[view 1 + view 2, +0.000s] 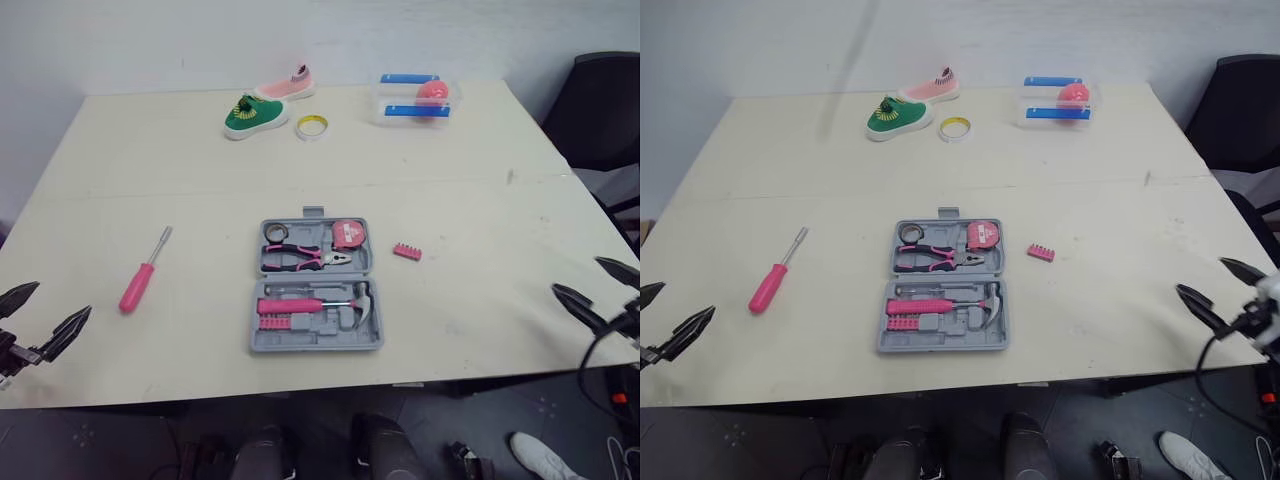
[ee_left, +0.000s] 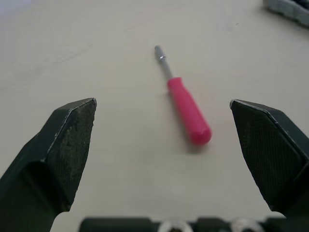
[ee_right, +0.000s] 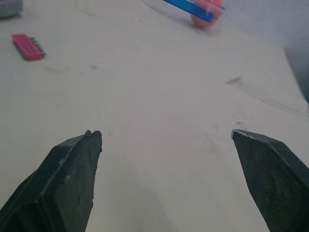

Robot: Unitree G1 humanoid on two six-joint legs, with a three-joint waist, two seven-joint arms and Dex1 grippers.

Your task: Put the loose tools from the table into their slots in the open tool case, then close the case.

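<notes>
- The tool case (image 1: 316, 287) is seen open and flat on the table (image 1: 480, 200), about midway between the left and right edges and nearer to the front edge than to the far one.
- In its slots a hammer (image 1: 300, 304), pliers (image 1: 300, 258) and a tape measure (image 1: 347, 233) are already held.
- A pink screwdriver (image 1: 143, 272) is left loose on the table, well apart from the case, toward the left edge.
- A small pink bit holder (image 1: 407, 251) is lying just beside the right side of the case, not touching it.
- The left gripper (image 1: 64, 297) is held at the front left corner with its fingers spread wide; nothing is gripped.
- The right gripper (image 1: 575, 274) is held at the front right corner, also spread wide and empty.
- Along the far edge a green shoe (image 1: 255, 114), a pink shoe (image 1: 287, 84), a roll of tape (image 1: 312, 126) and a clear box (image 1: 416, 98) are placed.
</notes>
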